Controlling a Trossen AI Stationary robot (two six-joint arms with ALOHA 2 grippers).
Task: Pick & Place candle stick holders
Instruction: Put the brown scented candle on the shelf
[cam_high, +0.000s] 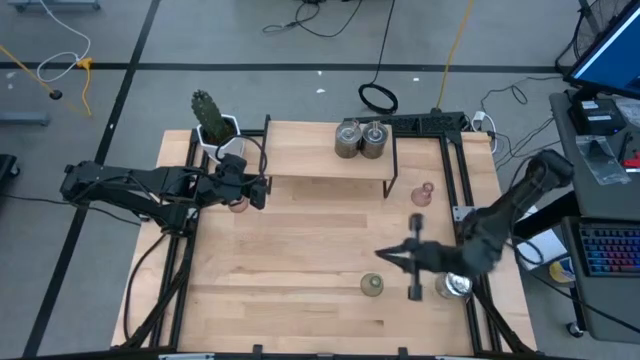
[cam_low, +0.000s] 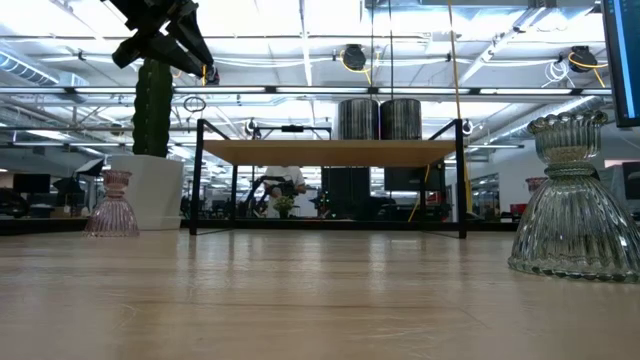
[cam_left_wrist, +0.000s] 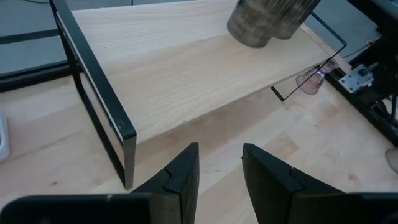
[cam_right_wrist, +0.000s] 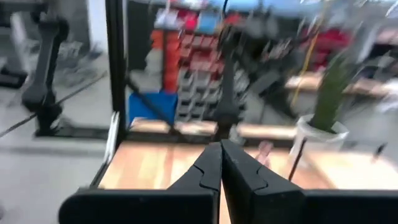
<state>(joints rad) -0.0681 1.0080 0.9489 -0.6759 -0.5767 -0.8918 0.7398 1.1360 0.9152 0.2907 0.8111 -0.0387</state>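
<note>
From above, two silvery metal holders (cam_high: 360, 139) stand side by side on the raised wooden shelf (cam_high: 300, 160), a pink glass holder (cam_high: 422, 190) stands on the table (cam_high: 300, 260) just right of the shelf, an olive-green holder (cam_high: 372, 285) sits near the front edge, and a third silvery holder (cam_high: 456, 287) lies just beside the right arm. The left hand (cam_high: 262, 190) hovers at the shelf's left end, near the cactus (cam_high: 210, 117); the right hand (cam_high: 385, 257) points left above the green holder

At table height, a second pink holder (cam_low: 111, 205) stands by the cactus pot, and a ribbed glass holder (cam_low: 573, 205) fills the near right. Glass units are judged fragile and slippery; grip the narrow neck lightly. Metal cylinders are judged rigid and heavier; grip across the body

Past the left wrist, the fingers (cam_left_wrist: 180, 177) stand parted and hold nothing

Past the right wrist, the fingers (cam_right_wrist: 210, 168) are pressed together, empty
</note>
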